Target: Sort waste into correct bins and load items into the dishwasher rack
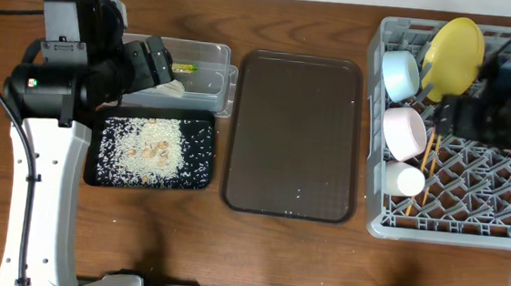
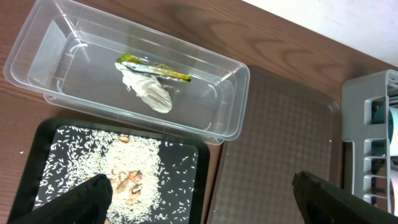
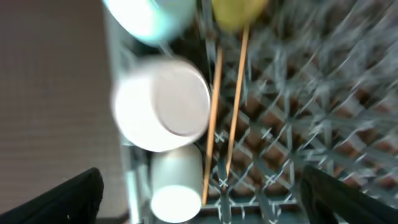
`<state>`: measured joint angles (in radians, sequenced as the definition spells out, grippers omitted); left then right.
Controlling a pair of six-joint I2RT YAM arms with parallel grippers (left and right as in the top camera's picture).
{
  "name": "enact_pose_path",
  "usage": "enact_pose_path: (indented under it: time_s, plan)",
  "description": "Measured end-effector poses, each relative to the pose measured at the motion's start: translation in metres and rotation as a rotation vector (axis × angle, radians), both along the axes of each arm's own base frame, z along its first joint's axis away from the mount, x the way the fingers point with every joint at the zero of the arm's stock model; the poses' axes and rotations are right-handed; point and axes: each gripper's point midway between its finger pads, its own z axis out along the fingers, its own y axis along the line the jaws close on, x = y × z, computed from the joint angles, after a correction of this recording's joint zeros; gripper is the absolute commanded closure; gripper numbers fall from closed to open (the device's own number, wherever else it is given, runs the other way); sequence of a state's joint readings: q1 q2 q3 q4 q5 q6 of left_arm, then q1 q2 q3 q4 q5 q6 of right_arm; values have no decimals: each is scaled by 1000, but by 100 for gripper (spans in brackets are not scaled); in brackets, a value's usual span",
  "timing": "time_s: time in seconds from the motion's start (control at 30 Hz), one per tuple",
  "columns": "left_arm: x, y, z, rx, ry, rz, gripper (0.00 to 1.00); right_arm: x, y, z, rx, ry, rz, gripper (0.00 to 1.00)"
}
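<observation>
chopsticks (image 3: 213, 118), two thin wooden ones, lie side by side on the lattice floor of the grey dishwasher rack (image 1: 368, 220). they sit beneath the right end effector (image 3: 199, 171), whose fingers are spread wide and pinch nothing. just beside the chopsticks, closest to that end effector, lies a small white cup (image 3: 174, 186). a pale pink bowl (image 3: 165, 102) comes next ahead of it, and farthest ahead are a light blue bowl (image 3: 149, 15) and a yellow plate (image 1: 454, 54), all inside the rack.

the left end effector (image 2: 200, 180) is also spread wide and empty. it hangs above the black tray (image 2: 31, 162), strewn with rice (image 2: 134, 165), and the edge of the brown serving tray (image 2: 273, 137). ahead of it the clear tub (image 2: 230, 106) holds a green-and-yellow wrapper (image 2: 152, 70) lying on a crumpled white napkin (image 2: 149, 93). everything sits on the wooden tabletop (image 1: 283, 255).
</observation>
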<state>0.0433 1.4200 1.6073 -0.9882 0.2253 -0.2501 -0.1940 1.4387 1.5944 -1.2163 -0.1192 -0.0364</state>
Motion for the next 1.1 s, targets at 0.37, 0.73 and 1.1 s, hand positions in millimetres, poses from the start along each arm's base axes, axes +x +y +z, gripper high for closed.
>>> enact_pose_path:
  time_s: [0.37,0.73,1.1]
  plan:
    - [0,0,0,0,0,0,4,-98,24,128,-66,-434,21,1]
    - [0,0,0,0,0,0,4,-158,31,147,-113,-539,5,1]
    - [0,0,0,0,0,1,4,-110,24,139,-177,-867,19,1]
